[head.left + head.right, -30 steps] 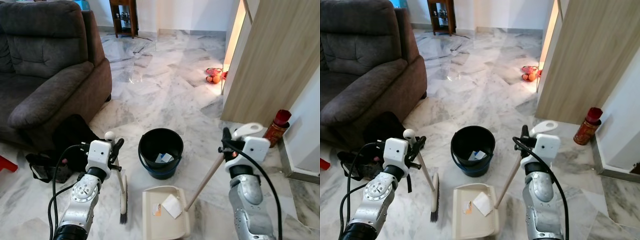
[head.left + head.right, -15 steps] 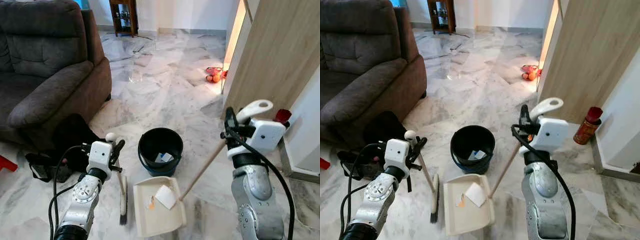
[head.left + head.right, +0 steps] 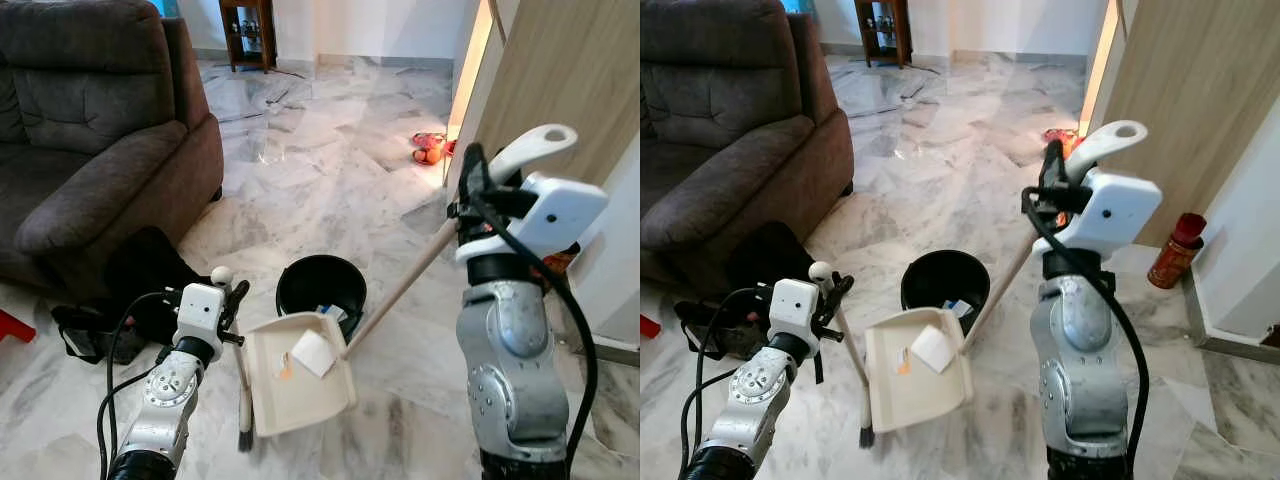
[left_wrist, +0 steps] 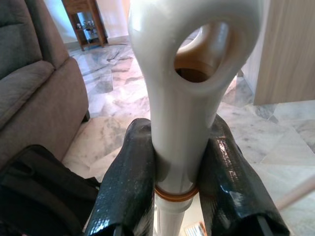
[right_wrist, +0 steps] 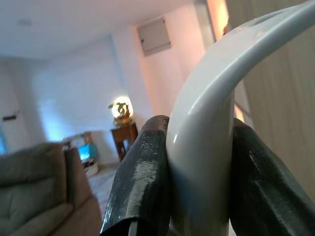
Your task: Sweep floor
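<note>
A cream dustpan (image 3: pixel 296 385) hangs tilted in the air just in front of the black bucket (image 3: pixel 321 288), with a white paper scrap (image 3: pixel 313 352) and a small orange bit in it. Its long wooden handle (image 3: pixel 400 290) runs up to my right gripper (image 3: pixel 470 185), which is shut on the white handle top (image 5: pixel 211 147). My left gripper (image 3: pixel 232 300) is shut on the broom handle (image 4: pixel 184 123). The broom head (image 3: pixel 243 425) rests on the floor, partly hidden behind the dustpan. More scraps lie inside the bucket.
A dark grey sofa (image 3: pixel 90 140) stands at the left with a black bag (image 3: pixel 110 320) at its foot. A wooden panel (image 3: pixel 555 110) and a red bottle (image 3: pixel 1170 250) are at the right. Red items (image 3: pixel 430 150) lie on the marble floor farther off.
My right arm has risen, lifting the dustpan off the floor and tilting it up toward the bucket. The left arm and the broom have stayed in place.
</note>
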Controlling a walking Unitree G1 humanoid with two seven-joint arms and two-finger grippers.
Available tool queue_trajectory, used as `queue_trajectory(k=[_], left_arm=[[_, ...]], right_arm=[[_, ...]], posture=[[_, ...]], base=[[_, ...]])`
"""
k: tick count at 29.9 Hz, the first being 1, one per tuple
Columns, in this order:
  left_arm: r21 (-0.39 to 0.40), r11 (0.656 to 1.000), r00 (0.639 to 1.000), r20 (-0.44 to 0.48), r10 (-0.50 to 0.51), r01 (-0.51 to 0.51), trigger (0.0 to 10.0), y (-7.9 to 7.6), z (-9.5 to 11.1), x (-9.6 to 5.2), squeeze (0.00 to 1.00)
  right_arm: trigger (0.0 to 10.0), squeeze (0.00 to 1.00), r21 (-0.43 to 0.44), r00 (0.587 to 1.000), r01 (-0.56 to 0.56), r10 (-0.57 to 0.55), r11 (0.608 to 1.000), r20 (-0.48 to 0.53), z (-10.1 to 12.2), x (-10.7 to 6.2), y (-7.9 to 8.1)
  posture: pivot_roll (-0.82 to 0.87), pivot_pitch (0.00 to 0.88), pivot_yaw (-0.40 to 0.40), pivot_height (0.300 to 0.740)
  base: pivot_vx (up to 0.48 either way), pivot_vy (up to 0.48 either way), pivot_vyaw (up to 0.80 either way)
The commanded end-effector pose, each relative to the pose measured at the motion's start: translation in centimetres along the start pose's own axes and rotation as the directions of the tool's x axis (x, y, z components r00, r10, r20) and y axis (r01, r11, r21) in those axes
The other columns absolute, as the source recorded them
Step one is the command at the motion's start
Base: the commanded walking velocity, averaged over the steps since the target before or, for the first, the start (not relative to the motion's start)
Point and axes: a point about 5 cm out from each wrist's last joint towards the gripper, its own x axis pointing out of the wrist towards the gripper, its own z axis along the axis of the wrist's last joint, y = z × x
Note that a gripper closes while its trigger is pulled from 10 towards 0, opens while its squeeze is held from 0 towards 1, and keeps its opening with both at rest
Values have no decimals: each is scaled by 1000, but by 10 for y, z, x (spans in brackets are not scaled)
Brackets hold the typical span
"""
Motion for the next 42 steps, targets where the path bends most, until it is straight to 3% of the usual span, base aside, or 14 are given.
queue_trajectory(k=[1,8,42], left_arm=[[39,999,999,45,-2,0,10000,1,9,4,0],[46,999,999,45,16,-18,10000,4,7,1,0],[54,998,998,55,28,-31,10000,5,8,1,0]], right_arm=[[10000,0,20,999,3,-4,1000,41,6,4,4],[10000,0,24,999,13,-14,1000,43,4,10,5],[10000,0,44,998,-7,5,999,61,6,15,10]], posture=[[24,23,57,740],[29,24,56,740],[38,19,51,740]], base=[[0,0,0],[0,0,0],[264,0,0]])
